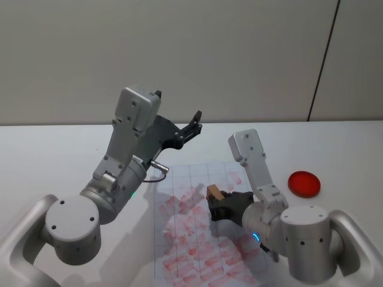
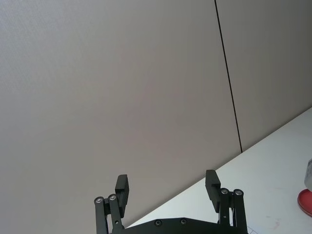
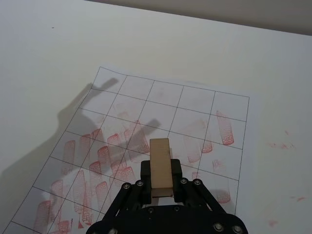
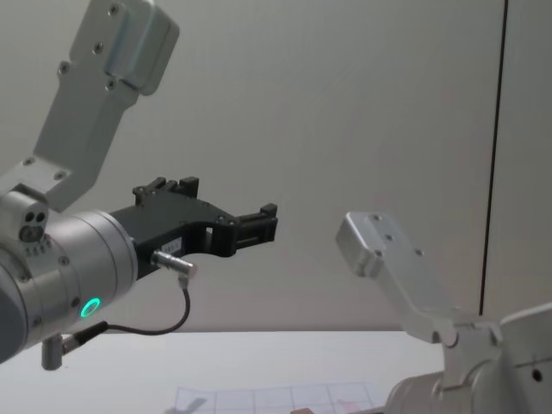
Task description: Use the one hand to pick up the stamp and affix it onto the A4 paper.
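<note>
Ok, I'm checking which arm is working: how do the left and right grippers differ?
The left gripper is raised above the table, pointing toward the wall; the right gripper hangs low over the A4 paper. The left gripper's jaws are open and empty; the right gripper's jaws are shut on the stamp. Both are black and two-fingered.

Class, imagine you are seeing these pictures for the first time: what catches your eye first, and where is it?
The right gripper grips the tan wooden stamp over the A4 paper, whose grid is crowded with red prints. The left gripper hangs open in the air on the left, pointing at the wall. A red disc lies on the white table, right of the paper.
</note>
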`<state>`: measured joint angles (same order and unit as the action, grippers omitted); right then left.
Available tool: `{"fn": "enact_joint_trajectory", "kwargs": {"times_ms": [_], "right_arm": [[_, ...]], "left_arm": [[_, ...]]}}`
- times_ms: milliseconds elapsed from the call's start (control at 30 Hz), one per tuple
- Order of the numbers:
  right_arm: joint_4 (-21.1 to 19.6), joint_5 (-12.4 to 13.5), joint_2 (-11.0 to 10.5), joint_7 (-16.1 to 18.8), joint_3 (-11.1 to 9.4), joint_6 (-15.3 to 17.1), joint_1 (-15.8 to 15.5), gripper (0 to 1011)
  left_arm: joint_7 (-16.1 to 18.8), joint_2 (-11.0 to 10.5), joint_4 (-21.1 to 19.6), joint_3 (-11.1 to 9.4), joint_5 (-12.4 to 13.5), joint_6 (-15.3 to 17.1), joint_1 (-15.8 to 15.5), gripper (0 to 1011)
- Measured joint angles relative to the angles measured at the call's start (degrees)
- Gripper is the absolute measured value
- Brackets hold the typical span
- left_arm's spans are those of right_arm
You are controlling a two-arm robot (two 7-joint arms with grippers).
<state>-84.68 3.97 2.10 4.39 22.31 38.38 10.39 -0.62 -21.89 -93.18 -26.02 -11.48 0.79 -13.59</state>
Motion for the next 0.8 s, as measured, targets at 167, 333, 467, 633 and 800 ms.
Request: {"fn": "enact_joint_trajectory", "kwargs": {"times_ms": [167, 333, 467, 633, 800], "right_arm": [[0.9, 0.0, 0.5, 0.0, 0.0, 0.5, 0.4, 219], [1.5, 0.1, 0.7, -0.1, -0.1, 1.0, 0.7, 219], [1.9, 0.1, 0.9, -0.2, -0.1, 1.4, 0.8, 219], [2.2, -0.4, 1.0, -0.1, -0.1, 1.8, 0.9, 219], [2.4, -1.6, 1.0, 0.5, 0.1, 2.1, 0.9, 219]], "left_arm": [[0.0, 0.0, 0.0, 0.0, 0.0, 0.0, 0.0, 1001], [0.0, 0.0, 0.0, 0.0, 0.0, 0.0, 0.0, 1002], [0.0, 0.0, 0.0, 0.0, 0.0, 0.0, 0.0, 1001], [0.0, 0.0, 0.0, 0.0, 0.0, 0.0, 0.0, 1001], [0.0, 0.0, 0.0, 0.0, 0.0, 0.0, 0.0, 1002]]}}
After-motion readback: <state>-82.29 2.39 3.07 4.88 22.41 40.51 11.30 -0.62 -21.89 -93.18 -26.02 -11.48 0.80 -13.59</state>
